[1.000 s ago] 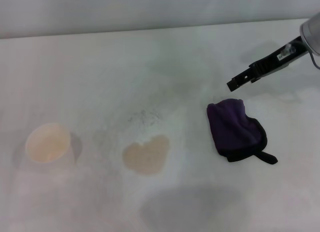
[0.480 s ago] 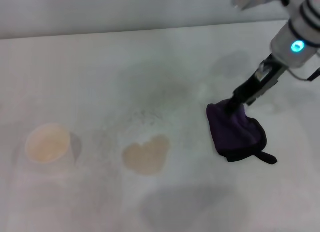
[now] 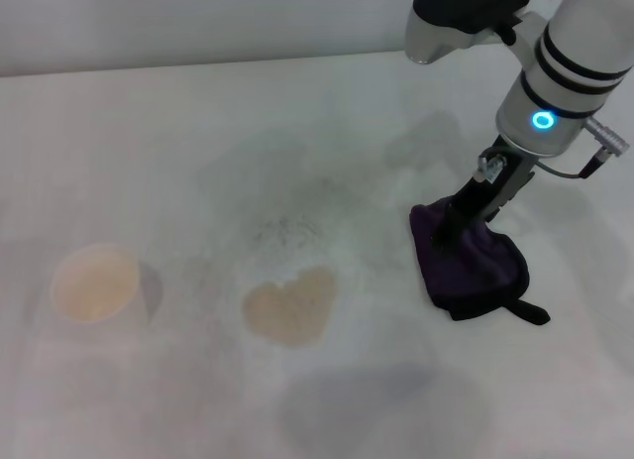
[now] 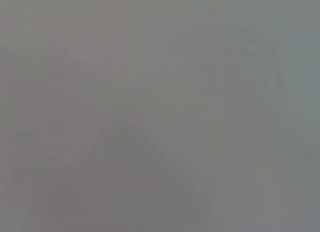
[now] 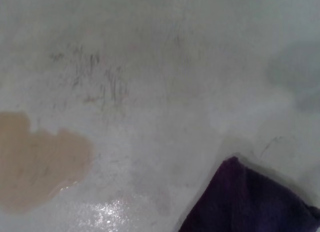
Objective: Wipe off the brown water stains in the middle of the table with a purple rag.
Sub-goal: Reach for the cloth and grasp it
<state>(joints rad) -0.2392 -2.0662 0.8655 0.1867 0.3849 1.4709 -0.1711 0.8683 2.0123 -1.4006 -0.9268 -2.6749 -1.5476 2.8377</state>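
Since a moment ago, our right arm has swung in over the table [image 3: 149, 142] and its right gripper [image 3: 451, 226] has dropped onto the upper left part of the purple rag [image 3: 475, 271]; whether its fingers are spread or pinching the cloth, we cannot tell. We see the wide white tabletop marked with faint grey smudges. We see the rag, dark purple with black edging and a short black tab, lying crumpled to the right of the brown water stains [image 3: 290, 305], apart from them. We see that patch as flat, tan and roughly heart-shaped, its edge glistening in the right wrist view. Our left gripper stays out of sight.
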